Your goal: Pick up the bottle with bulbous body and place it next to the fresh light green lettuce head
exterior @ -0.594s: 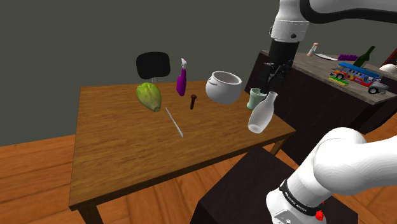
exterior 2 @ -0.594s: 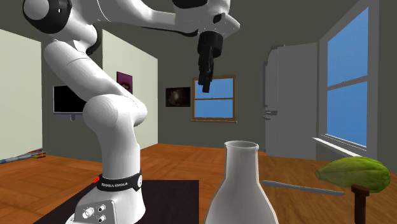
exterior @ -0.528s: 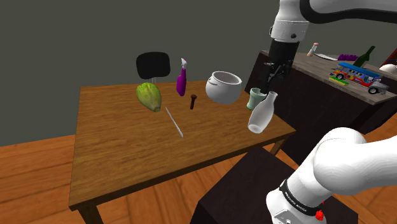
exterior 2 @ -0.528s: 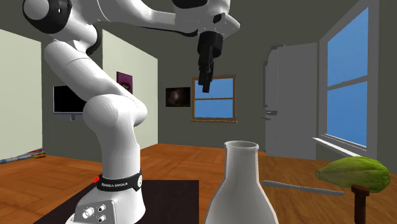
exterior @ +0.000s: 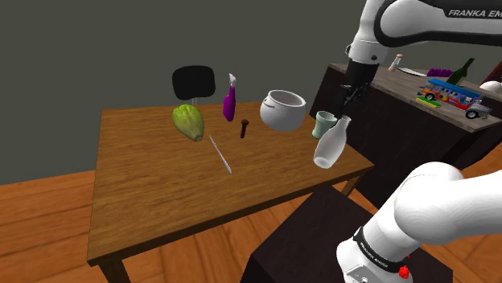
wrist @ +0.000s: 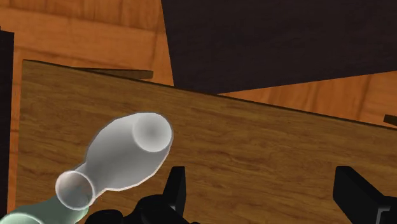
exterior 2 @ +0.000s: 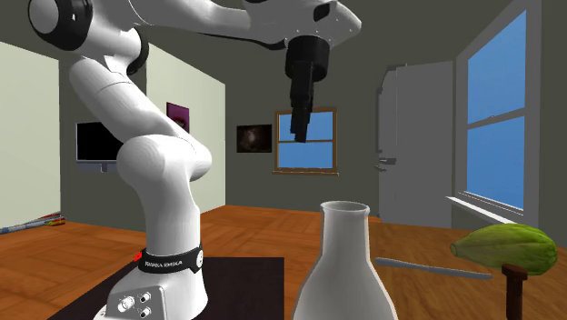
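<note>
Your hand (exterior: 349, 96) is hanging over the corner of the wooden surface (exterior: 153, 201) that is lying closest to the robot's stand. Its two black fingers (wrist: 175, 186) are standing wide apart, so the hand is open and is gripping nothing.

The bottle (exterior: 331, 143) you are asking for is pale, whitish grey, with a wide round body and a narrow neck. It is standing on its base near that same corner, at the shoulder view's right end of the surface. Its long axis is running up and down, and the open mouth is pointing up toward the hand. In the second exterior view the bottle (exterior 2: 343, 264) is looking straight upright. In the shoulder view it is appearing to lean a little toward that view's right.

The hand (exterior 2: 299, 130) is staying apart from the mouth, above it and not touching. In the wrist view the bottle (wrist: 124, 159) is lying outside the gap, beside one finger and not between the two.

A pale green cup (exterior: 323, 123) is standing just beside the bottle, and a white pot (exterior: 282, 109) is standing near it. The light green lettuce (exterior: 187, 122) is lying well apart from the bottle, toward the shoulder view's left. A thin knife (exterior: 220, 153) is lying between them.
</note>
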### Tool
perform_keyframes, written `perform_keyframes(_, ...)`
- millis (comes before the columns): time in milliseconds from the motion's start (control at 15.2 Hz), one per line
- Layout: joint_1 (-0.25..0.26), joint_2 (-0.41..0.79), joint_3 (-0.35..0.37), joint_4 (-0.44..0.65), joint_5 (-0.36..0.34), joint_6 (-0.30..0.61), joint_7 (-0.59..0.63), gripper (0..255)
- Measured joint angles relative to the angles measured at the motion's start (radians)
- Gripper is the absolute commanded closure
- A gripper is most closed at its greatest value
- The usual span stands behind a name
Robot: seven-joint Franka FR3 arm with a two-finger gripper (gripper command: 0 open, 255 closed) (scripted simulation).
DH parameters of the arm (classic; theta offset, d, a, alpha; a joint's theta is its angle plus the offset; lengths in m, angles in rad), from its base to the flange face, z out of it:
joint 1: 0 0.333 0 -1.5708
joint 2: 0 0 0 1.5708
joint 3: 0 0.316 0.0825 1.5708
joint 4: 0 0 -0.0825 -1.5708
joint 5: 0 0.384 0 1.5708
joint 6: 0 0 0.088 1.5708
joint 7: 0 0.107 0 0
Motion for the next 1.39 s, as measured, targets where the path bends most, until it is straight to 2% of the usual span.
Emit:
perform_keyframes(462, -0.036, 0.113, -0.191, 0.014, -0.083, 0.157, -0.185, 0)
perform_keyframes(924, -0.024, 0.308, -0.39, 0.091, -0.082, 0.327, -0.382, 0)
perform_keyframes(1386, -0.017, 0.366, -0.435, 0.051, -0.076, 0.431, -0.413, 0)
